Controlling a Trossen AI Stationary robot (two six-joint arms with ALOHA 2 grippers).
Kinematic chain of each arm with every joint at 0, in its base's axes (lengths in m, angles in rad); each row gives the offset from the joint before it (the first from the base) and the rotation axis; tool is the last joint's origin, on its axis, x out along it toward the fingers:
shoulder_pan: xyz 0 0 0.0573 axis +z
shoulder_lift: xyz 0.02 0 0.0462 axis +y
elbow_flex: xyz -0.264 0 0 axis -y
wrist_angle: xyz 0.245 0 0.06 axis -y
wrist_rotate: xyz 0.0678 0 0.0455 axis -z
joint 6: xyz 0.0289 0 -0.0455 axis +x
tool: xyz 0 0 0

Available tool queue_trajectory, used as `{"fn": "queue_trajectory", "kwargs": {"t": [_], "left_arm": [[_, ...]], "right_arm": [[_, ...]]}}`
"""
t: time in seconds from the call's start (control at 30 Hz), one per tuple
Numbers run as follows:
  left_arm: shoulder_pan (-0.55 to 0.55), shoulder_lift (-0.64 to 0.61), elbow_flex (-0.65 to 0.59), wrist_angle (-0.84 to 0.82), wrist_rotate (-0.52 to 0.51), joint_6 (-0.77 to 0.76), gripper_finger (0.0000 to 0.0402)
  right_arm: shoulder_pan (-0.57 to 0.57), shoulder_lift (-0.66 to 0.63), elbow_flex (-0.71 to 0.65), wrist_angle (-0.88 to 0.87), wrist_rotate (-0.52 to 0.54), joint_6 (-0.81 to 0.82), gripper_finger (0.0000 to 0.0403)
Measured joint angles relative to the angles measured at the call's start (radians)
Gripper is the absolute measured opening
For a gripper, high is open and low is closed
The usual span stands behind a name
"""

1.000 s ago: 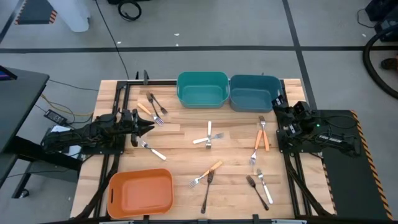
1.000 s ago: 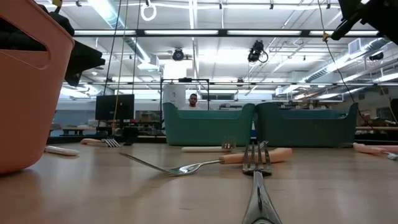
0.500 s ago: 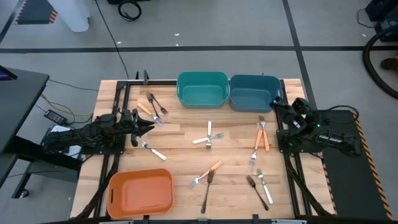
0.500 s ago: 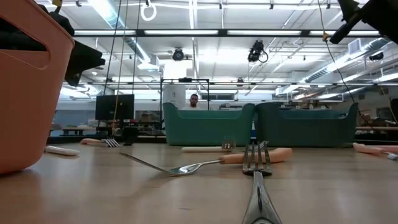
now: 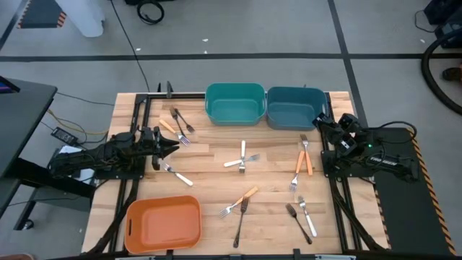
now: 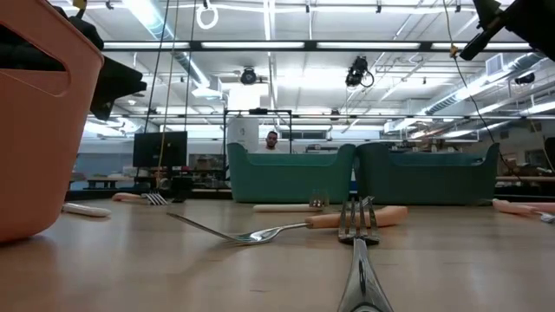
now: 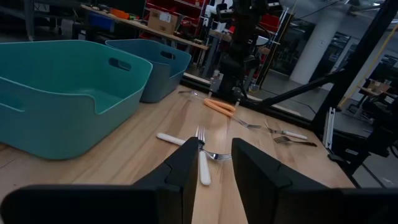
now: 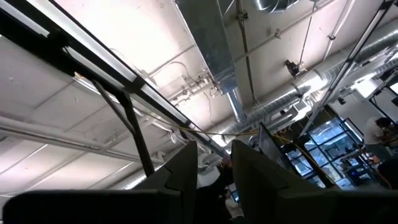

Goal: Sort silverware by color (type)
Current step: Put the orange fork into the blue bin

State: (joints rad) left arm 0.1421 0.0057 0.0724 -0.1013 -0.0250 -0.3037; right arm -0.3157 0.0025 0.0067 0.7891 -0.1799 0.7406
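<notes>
Silverware [image 5: 242, 158] lies scattered on the table [image 5: 209, 177], none binned; only the right gripper [image 5: 323, 123] has turned slightly, fingers narrow and empty; left gripper [image 5: 172, 147] waits, narrow; sorting unstarted

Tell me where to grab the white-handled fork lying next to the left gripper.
Grip the white-handled fork by the middle of its white handle, coming straight down with the fingers across it. It lies flat, apart from other forks, tines toward the left gripper.

Orange, white and black forks [image 5: 242, 158] scattered flat across the tabletop.
</notes>
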Motion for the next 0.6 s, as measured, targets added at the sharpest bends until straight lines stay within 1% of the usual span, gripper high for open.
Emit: {"fn": "queue_trajectory", "kwargs": {"t": [0.13, 0.23, 0.27, 0.4, 0.6], "left_arm": [[0.0, 0.0, 0.0, 0.0, 0.0, 0.004, 0.0107], [0.0, 0.0, 0.0, 0.0, -0.001, 0.102, 0.0107], [0.0, 0.0, 0.0, 0.001, -0.001, 0.113, 0.0107], [0.001, 0.0, 0.0, 0.001, -0.001, 0.069, 0.0107], [0.001, 0.0, 0.0, 0.001, -0.008, 0.049, 0.0107]], "right_arm": [[0.0, 0.0, 0.0, 0.001, 0.0, 0.001, 0.0106], [0.0, 0.0, 0.0, 0.007, 0.0, 0.001, 0.0106], [0.0, 0.0, 0.0, 0.009, 0.0, 0.001, 0.0106], [0.0, 0.0, 0.0, 0.011, 0.007, -0.008, 0.0106], [0.0, 0.0, 0.0, 0.011, 0.119, -0.036, 0.0106]]}}
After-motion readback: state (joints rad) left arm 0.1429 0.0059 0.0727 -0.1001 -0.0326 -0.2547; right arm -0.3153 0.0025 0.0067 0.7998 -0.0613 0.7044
